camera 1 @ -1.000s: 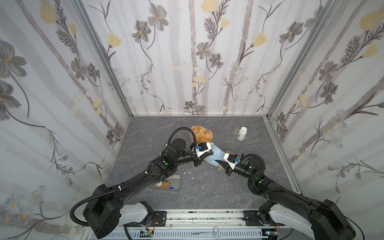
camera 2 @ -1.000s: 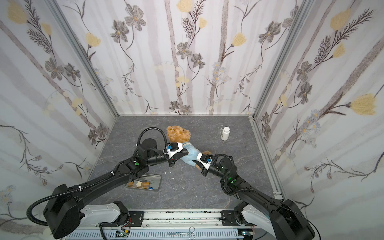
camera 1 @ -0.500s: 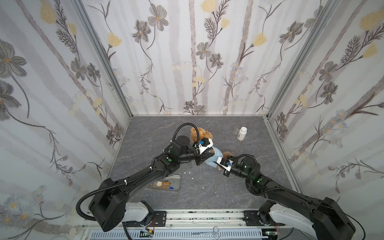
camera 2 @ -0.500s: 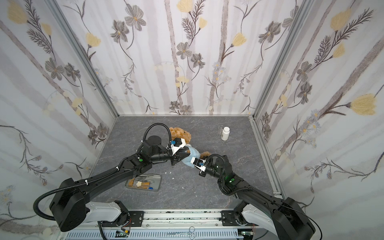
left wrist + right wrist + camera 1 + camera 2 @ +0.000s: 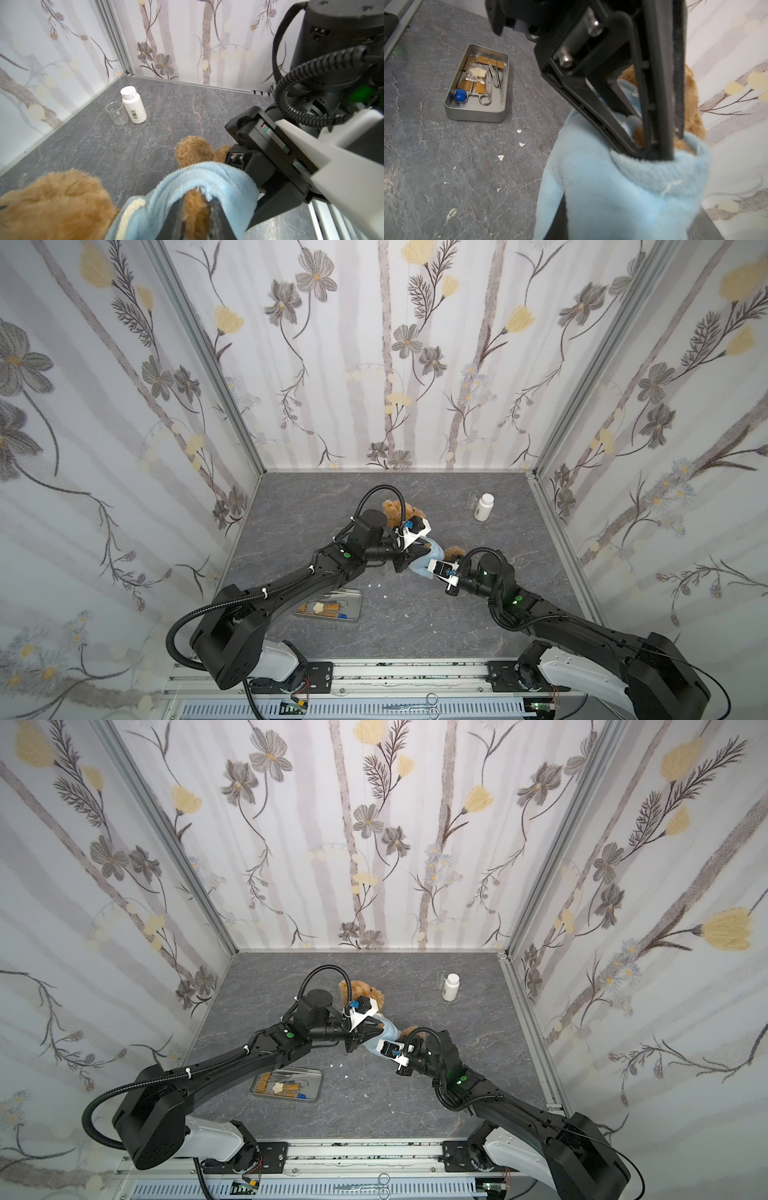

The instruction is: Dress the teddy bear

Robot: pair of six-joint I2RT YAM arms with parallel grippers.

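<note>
Teddy bear [image 5: 392, 510] half-dressed; your left end effector [image 5: 196, 207] pinches its paw [image 5: 638, 135] at the sleeve [image 5: 664, 172]; right end effector [image 5: 424, 568] is clamped on the shirt [image 5: 612, 197]; pull hard and the fur may slip free.

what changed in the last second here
The left gripper reached further back over the teddy bear and now pinches its paw at the light blue shirt's sleeve. The right gripper slid left toward the middle, still clamped on the shirt. The metal tray, white bottle and beaker stayed put.
</note>
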